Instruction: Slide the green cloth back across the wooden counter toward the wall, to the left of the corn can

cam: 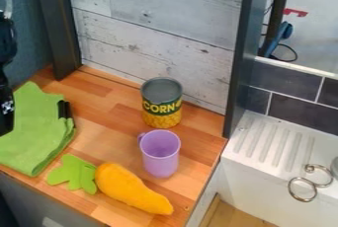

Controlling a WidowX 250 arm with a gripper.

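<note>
Hanging at the left edge of the view, the black gripper [6, 116] is lining up beside the green cloth [33, 127], which is lying nearer to it than anything else on the counter [112, 147]. Whether the gripper is standing open or closed, or is having hold of anything, the observer cannot tell; nor is it clear whether it is touching the cloth or hanging above it.

Taking the cloth as the landmark, the gripper is sitting on its left side, so the bulk of the cloth is spreading rightward and toward the front from there. Its long axis is running from a back corner down to a front corner, roughly front to back rather than pointing at the gripper. That sideways offset is looking like the relation that counts most.

A small black thing [65, 110] is resting at the cloth's right edge. Just beyond its front right side, the carrot's green leaves [74, 173] are lying, with the orange carrot [132, 189] pointing away from the cloth. Farther right of the cloth, the purple cup [160, 154] is standing upright, and the corn can [161, 102] is standing behind the cup.
</note>
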